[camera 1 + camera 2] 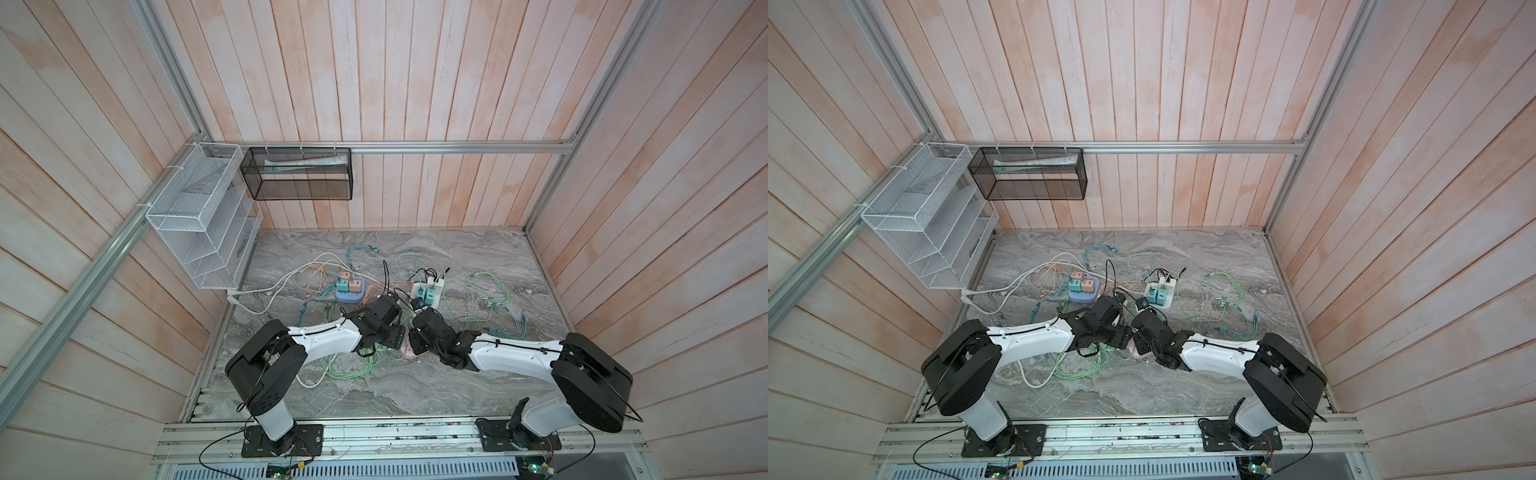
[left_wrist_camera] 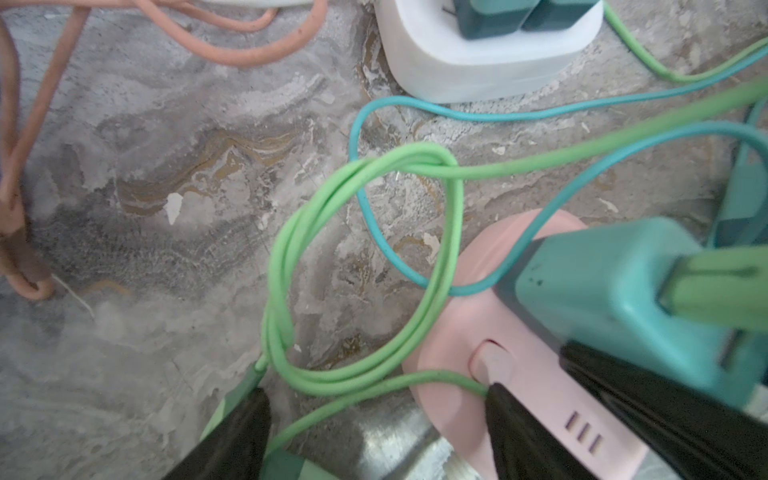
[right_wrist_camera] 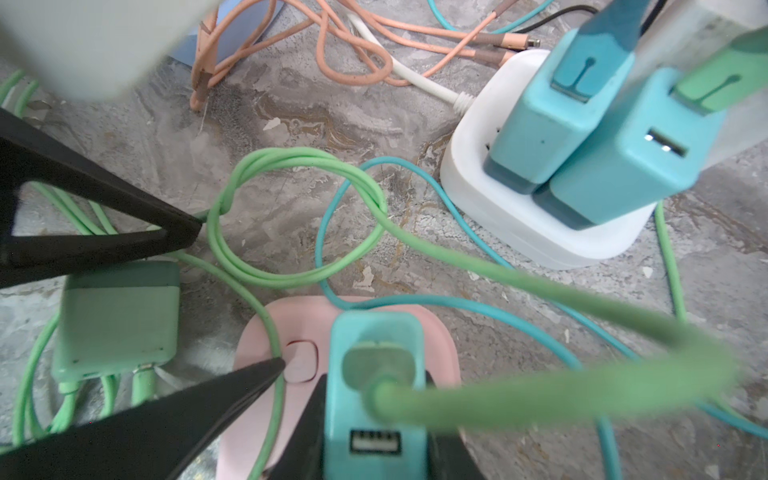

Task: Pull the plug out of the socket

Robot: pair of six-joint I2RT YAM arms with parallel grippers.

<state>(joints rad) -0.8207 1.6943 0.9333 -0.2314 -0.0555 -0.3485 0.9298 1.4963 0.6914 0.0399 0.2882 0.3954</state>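
Grey veined marble bench [image 1: 436, 386], evenly lit. Boxed in behind and at both sides of the bench by pale pinkish plank walls [image 1: 415, 75]. Aluminium rail [image 1: 457, 146] across the wall behind the bench. Black mesh basket [image 1: 299, 174] and white wire rack [image 1: 195, 224] hung above the bench's far left corner.

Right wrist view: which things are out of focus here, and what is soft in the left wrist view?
In the right wrist view the green cable nearest the lens is smeared, while the marble table is crisp; in the left wrist view the teal plug is soft.
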